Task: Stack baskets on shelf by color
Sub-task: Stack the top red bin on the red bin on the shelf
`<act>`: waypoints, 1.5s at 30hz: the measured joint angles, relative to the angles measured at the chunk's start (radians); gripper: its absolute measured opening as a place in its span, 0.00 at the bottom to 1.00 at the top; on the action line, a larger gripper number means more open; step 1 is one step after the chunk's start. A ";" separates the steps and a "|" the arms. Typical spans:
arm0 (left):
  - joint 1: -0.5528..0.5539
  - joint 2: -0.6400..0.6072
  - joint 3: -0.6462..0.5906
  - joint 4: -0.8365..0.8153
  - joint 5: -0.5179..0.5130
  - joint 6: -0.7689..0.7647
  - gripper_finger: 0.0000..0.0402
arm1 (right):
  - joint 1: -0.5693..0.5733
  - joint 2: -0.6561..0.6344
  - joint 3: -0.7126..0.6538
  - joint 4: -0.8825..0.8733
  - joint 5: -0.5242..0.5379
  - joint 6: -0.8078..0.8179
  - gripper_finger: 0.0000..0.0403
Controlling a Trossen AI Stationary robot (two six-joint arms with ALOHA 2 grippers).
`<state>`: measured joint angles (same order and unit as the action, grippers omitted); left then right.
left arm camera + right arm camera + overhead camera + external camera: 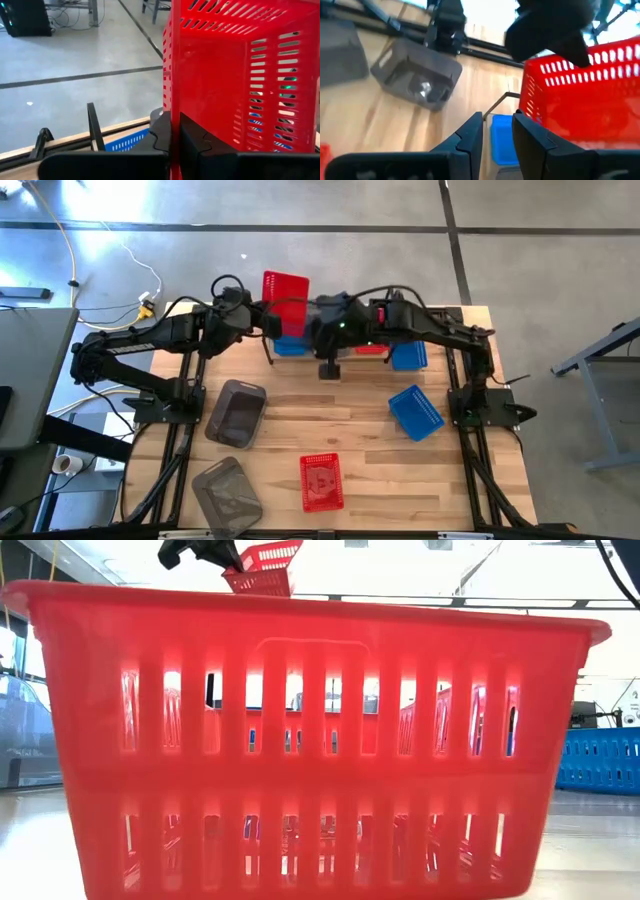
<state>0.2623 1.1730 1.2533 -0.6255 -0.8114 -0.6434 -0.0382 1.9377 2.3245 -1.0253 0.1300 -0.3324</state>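
My left gripper (268, 320) is shut on a red basket (286, 298), held high over the table's far edge, above the shelf. Of the shelf I see only black wire posts (93, 125). In it sit a blue basket (290, 346) and a red one (370, 348), and just right of the shelf another blue one (408, 356), mostly hidden by the arms. My right gripper (329, 368) hangs just near of the shelf, open and holding nothing (497, 130). My left gripper pinches one wall of the red basket near its rim (175, 107), one finger inside (200, 140) and one outside. The fingers come level from the table's left. The basket is lifted clear and tilted (265, 565).
On the table lie a blue basket (415, 412), a red basket (321, 480) close to the low camera (320, 740), and two grey baskets (237, 412) (227, 492). Black rail frames (180, 450) run along both sides.
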 joint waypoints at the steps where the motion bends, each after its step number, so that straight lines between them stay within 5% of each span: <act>1: 0.000 0.004 0.000 -0.001 0.001 -0.007 0.00 | 0.003 0.007 0.000 -0.001 0.003 -0.030 0.23; 26: 0.000 0.089 -0.001 -0.024 0.192 -0.196 0.00 | 0.041 0.075 -0.001 -0.077 0.150 -0.066 0.23; 45: 0.007 0.089 -0.001 0.061 0.204 -0.201 0.00 | 0.032 0.101 0.000 -0.148 0.181 0.001 0.23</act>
<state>0.2695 1.2621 1.2522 -0.5649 -0.6072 -0.8448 -0.0067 2.0383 2.3249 -1.1734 0.3113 -0.3313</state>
